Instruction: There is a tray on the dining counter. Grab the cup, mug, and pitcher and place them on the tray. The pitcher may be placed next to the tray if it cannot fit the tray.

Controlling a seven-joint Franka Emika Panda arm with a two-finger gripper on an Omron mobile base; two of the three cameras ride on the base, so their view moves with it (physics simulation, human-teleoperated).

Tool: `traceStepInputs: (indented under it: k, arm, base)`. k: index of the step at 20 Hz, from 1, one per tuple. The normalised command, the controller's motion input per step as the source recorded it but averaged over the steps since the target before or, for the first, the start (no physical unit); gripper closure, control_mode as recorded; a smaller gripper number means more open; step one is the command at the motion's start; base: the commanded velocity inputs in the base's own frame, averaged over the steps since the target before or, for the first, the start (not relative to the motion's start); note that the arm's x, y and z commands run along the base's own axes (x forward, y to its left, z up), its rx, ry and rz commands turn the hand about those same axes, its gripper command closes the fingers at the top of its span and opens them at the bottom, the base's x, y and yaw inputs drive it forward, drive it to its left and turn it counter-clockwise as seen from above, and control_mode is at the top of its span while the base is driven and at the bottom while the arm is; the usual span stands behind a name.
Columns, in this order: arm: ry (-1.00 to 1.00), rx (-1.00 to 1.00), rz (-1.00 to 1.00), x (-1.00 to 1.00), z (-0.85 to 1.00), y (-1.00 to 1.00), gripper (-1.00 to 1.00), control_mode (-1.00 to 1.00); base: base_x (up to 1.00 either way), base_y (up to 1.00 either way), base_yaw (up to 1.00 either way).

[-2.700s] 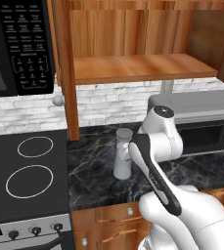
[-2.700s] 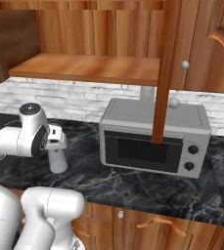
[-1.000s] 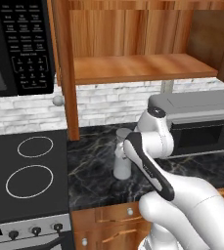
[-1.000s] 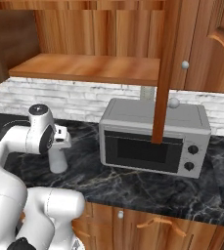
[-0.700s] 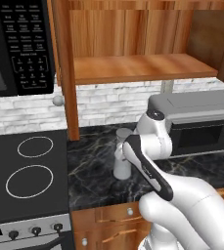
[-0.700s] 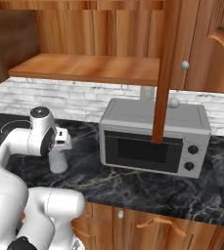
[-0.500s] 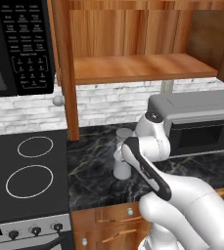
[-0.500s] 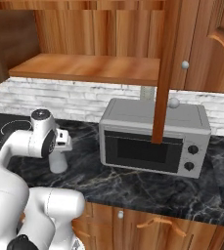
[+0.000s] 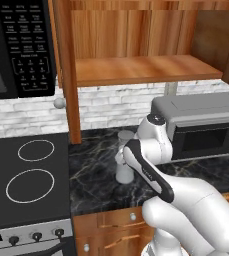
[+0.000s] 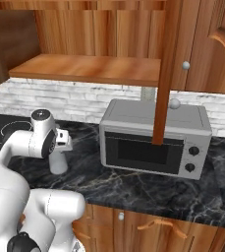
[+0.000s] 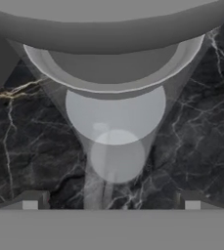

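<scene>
A kitchen — stovetop (image 9: 28, 172), microwave (image 10: 155, 138), wood cabinets (image 10: 202, 44).

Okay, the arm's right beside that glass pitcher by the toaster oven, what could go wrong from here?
1. The pitcher is tall and narrow; the open gripper sits right beside its upper part, so an off-centre approach could tip it on the counter.
2. Its glass looks smooth and see-through in the hand view, so a grip might slip.
3. The toaster oven stands close beside, so a wide swing could clip it.
</scene>
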Motion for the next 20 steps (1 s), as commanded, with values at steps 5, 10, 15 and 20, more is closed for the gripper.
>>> traceStepInputs:
  k: [5, 10, 15, 20]
  arm:
    - [0.0, 0.0, 0.0, 0.0, -0.09, 0.0, -1.0, -1.0]
    - [0.0, 0.0, 0.0, 0.0, -0.01, 0.0, -1.0, -1.0]
    - [0.0, 0.0, 0.0, 0.0, 0.0, 0.0, -1.0, -1.0]
    - [0.0, 0.0, 0.0, 0.0, 0.0, 0.0, -1.0, -1.0]
  base:
    - [0.0, 0.0, 0.0]
    - [0.0, 0.0, 0.0]
    - [0.0, 0.0, 0.0]
    - [0.0, 0.0, 0.0]
